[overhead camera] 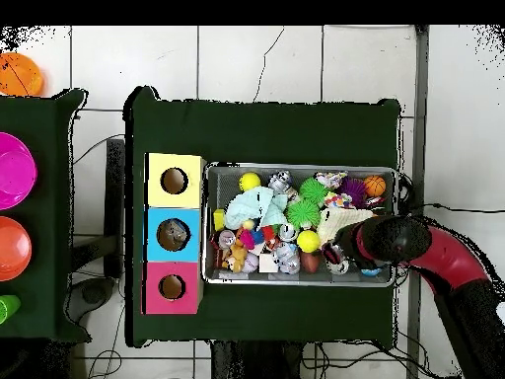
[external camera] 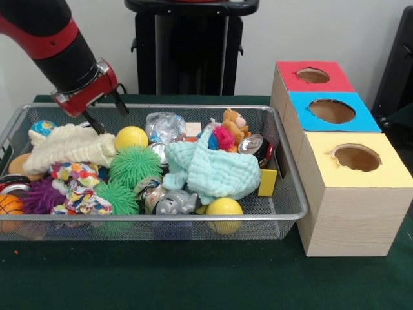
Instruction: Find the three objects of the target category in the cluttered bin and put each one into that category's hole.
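Yellow ball (external camera: 224, 208) nearest; end effector (external camera: 103, 115) fingers spread, front view only.

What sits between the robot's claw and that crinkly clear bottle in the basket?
In the front view, a yellow ball lies between the gripper and the crushed bottle.

Hidden and cut-off parts in the basket scene

The red and black arm (external camera: 55, 45) ran off the front view's top-left edge, an orange ball (external camera: 9, 206) was cropped at left, and a crushed transparent bottle (external camera: 165, 126) lay half-buried among toys.
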Controlling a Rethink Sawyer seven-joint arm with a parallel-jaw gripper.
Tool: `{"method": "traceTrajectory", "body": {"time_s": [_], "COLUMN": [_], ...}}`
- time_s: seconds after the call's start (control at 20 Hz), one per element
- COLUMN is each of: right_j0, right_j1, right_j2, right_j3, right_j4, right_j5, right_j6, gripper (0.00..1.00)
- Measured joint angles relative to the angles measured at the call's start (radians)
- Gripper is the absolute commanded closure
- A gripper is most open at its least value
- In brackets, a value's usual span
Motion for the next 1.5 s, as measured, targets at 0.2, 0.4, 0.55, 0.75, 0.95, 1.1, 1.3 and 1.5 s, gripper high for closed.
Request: {"method": "traceTrajectory", "body": {"time_s": [0.2,0.4,0.55,0.75,0.95,1.1,1.3,1.5], "right_j0": [0.000,-0.001,-0.003,-0.011,-0.029,-0.038,-0.049,-0.057], "right_j1": [0.031,0.048,0.048,0.045,0.022,0.001,-0.033,-0.039], "right_j2": [-0.024,-0.052,-0.057,-0.067,-0.079,-0.087,-0.102,-0.111], "right_j3": [-0.017,-0.016,-0.013,0.007,0.061,0.099,0.168,0.220], "right_j4": [0.011,0.022,0.027,0.037,0.040,0.040,0.040,0.045], "right_j5": [0.000,0.000,0.000,0.000,0.000,-0.001,-0.025,-0.083], "right_j6": [0.000,0.000,0.000,0.000,0.000,0.000,0.000,0.000], "gripper": [0.00,0.00,0.00,0.00,0.00,0.00,0.00,0.00]}}
